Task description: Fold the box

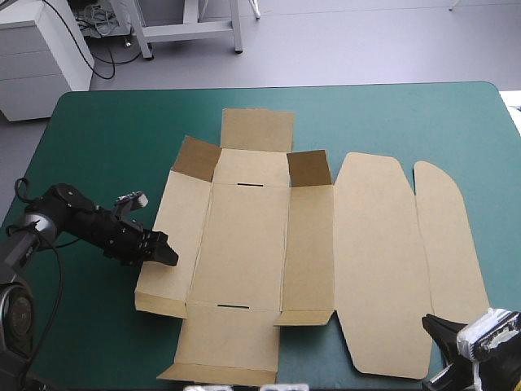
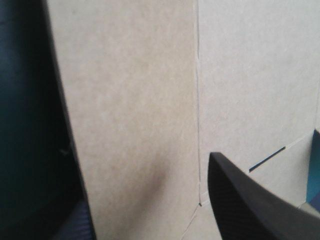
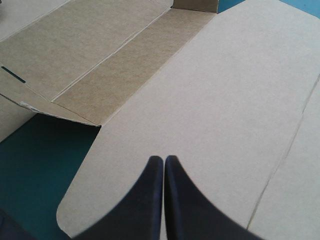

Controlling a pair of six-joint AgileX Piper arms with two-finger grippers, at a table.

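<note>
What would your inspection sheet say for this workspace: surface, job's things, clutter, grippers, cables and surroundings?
Surface: teal-green cover, smooth.
Job's things: brown box mostly flat; two far corner flaps raised.
Clutter: nothing seen.
Grippers: left gripper open at the box's left edge; right gripper shut over the lid, at its near corner.
Cables: nothing seen.
Surroundings: white cabinet beyond the table's far left corner.

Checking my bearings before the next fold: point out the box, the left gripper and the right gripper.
box [image 1: 244, 236]: high view, middle floor panel.
left gripper [image 1: 169, 254]: high view, fingertips, at the left flap.
right gripper [image 3: 163, 161]: right wrist view, where the shut fingertips meet.
</note>
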